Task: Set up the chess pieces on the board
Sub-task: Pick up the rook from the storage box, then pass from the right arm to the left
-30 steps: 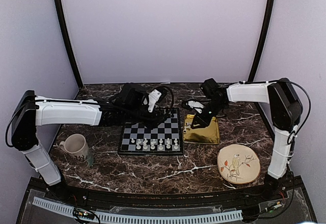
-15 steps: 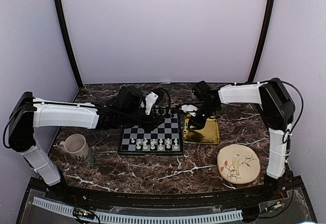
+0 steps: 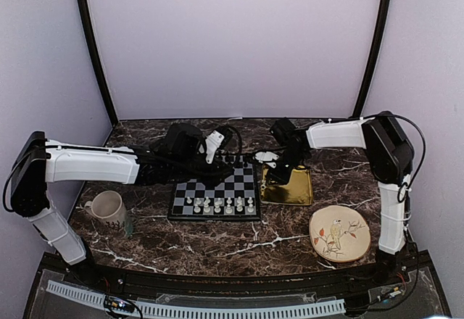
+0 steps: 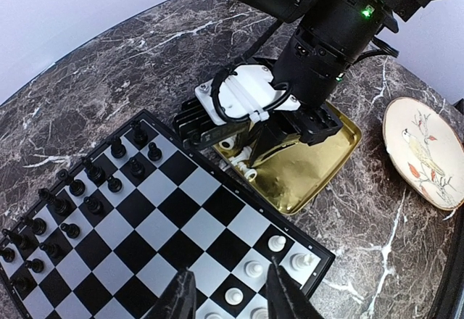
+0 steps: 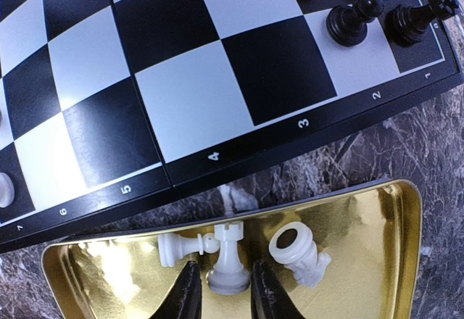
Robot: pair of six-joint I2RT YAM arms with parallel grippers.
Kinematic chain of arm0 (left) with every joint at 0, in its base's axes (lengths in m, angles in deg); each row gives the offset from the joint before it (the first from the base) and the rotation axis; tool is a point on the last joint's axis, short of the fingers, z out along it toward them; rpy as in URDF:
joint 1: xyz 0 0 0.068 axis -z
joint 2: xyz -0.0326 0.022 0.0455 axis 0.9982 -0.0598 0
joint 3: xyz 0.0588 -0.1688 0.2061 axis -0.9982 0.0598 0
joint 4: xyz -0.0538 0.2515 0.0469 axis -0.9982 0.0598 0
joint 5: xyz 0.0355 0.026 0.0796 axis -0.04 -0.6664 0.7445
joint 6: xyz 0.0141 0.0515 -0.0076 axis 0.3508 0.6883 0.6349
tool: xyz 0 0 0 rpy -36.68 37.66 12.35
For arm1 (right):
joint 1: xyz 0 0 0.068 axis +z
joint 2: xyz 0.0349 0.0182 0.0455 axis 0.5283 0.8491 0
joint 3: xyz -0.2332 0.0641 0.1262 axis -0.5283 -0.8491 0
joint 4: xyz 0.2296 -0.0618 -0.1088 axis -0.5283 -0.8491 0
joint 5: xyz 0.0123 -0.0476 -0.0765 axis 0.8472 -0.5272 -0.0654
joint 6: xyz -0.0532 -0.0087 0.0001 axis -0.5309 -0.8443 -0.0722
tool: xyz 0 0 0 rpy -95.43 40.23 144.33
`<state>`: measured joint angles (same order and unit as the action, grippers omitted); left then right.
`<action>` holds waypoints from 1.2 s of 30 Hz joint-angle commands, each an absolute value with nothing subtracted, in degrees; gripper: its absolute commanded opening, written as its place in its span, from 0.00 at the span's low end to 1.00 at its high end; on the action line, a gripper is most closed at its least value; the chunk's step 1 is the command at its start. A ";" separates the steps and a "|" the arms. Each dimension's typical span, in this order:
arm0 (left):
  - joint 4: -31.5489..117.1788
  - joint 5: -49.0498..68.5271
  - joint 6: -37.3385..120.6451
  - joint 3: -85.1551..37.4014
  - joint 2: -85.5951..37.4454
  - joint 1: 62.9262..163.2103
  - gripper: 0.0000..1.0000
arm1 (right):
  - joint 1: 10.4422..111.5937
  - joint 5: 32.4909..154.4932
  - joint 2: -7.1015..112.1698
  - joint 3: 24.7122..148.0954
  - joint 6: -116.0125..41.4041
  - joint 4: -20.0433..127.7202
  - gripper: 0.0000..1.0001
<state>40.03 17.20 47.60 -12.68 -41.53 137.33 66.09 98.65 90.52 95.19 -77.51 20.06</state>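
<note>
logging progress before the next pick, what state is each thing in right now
chessboard, flat, partly set
black chessmen, upright on board
white chessmen, some upright on board
gold tray, holds loose pieces
white rook, lying in tray between right jaws
other white pieces, lying on their sides in tray
mug, upright
bird plate, flat, bare
left gripper, open, holding nothing
right gripper, jaws flank rook, grip unclear

Bottom edge crops the right gripper [image 5: 222,268] fingers. Can't tell if they touch the white rook [image 5: 229,254] between them. Gold tray [image 5: 362,261] cut off below the gripper, board [image 5: 181,65] runs off frame ahead of it. Overhead, its 2 fingertips are hidden under the wrist.
</note>
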 commanded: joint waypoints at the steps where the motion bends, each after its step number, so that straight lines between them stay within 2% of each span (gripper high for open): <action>1: 38.43 16.87 47.21 -12.54 -39.80 137.45 0.35 | 66.67 98.47 91.51 95.61 -78.03 20.14 0.23; 6: 38.41 16.44 46.82 -12.80 -40.11 137.46 0.35 | 66.66 97.77 92.39 95.97 -76.99 20.54 0.22; 13: 38.00 15.67 45.84 -12.87 -40.80 137.46 0.35 | 66.63 96.45 93.26 96.19 -75.76 20.53 0.12; 22: 33.89 13.21 40.10 -13.59 -42.80 137.10 0.37 | 65.76 101.62 80.67 91.63 -74.26 20.05 0.08; 29: 19.82 1.59 21.95 -12.89 -48.39 134.69 0.39 | 65.68 113.72 70.87 87.92 -72.49 21.12 0.08; 36: 5.57 -6.40 9.79 -13.99 -54.02 134.59 0.38 | 65.73 119.91 68.95 87.19 -71.33 21.47 0.08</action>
